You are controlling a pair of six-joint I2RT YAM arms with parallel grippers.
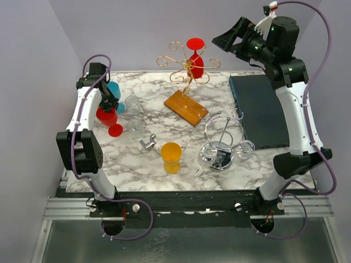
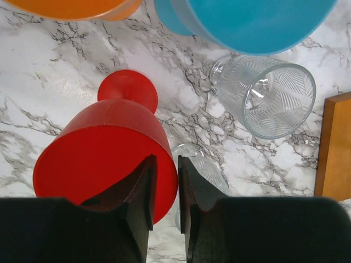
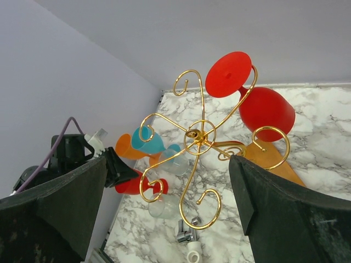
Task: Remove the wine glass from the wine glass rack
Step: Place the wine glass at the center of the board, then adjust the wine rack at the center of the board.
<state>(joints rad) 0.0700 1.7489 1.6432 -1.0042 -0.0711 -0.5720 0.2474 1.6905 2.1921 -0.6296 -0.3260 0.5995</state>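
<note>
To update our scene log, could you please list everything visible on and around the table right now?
Wine glass rack: one, gold, wooden base, back centre.
Hanging wine glass: one, red, upside down on rack.
Standing wine glass: one, red, upright, left.
Blue glass: one, back left.
Orange glass: one, front centre; second orange glass beside blue.
Clear glasses: two, left of centre.
Chrome stand: one, front right, one clear glass on each side.
Box: one, dark, right.
Metal piece: one, small, front centre.
Left gripper: fingers narrowly apart at standing glass's rim.
Right gripper: wide open, facing rack.
</note>
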